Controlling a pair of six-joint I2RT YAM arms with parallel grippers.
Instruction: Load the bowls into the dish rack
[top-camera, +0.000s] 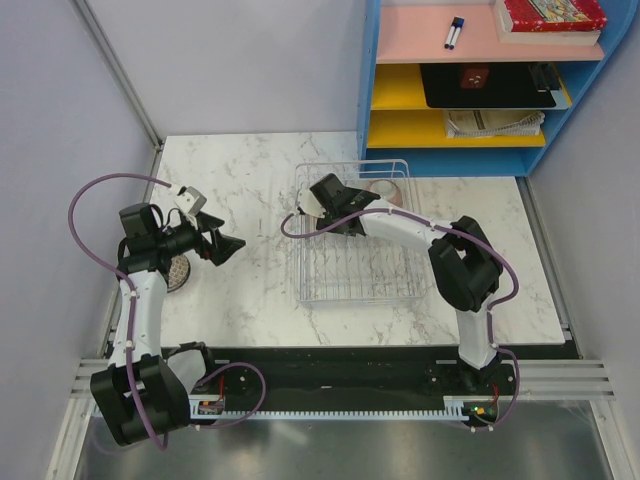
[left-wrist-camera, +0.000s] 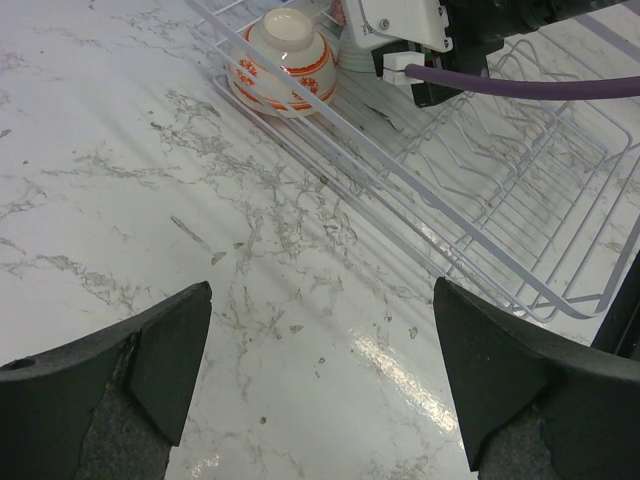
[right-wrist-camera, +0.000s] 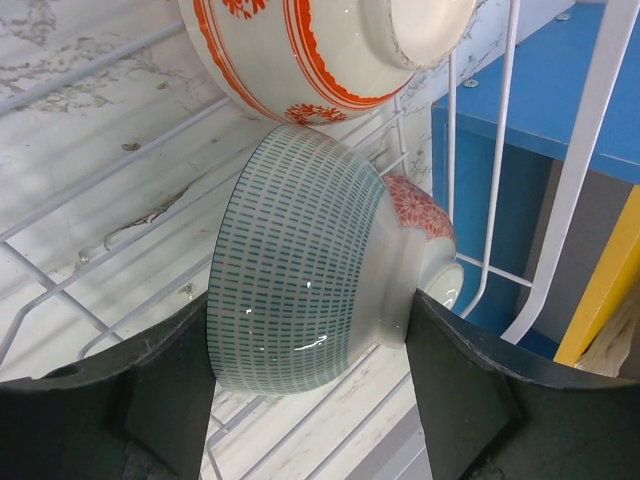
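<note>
Right tool (right-wrist-camera: 310, 305): clamped on the blue-dashed bowl (right-wrist-camera: 300, 270). One finger (right-wrist-camera: 170, 390) is against the rim side, the other against the foot ring. The bowl lies on its side with its axis running roughly level from finger to finger. The mouth faces the left of the wrist view and the foot the right. Position: low inside the dish rack (top-camera: 352, 298), near the middle of its far side, over the grid floor.

Orange-banded bowl (left-wrist-camera: 285, 60): in the far left corner of the rack, just beside the blue-dashed bowl; cannot tell if they touch. It is upturned, foot uppermost, mouth toward the rack floor, slightly tilted.

Pink-flowered bowl (right-wrist-camera: 420, 210): in the far right corner of the rack, plainly seen from above. Orientation not readable.

Left tool (left-wrist-camera: 322, 290): jaws spread wide, holding nothing, above bare marble surface (top-camera: 250, 170) to the left of the rack, pointing toward it.

Speckled bowl (top-camera: 180, 272): on the surface near the left edge, partly under the left arm, well apart from the rack. Too covered to tell which way it faces.
</note>
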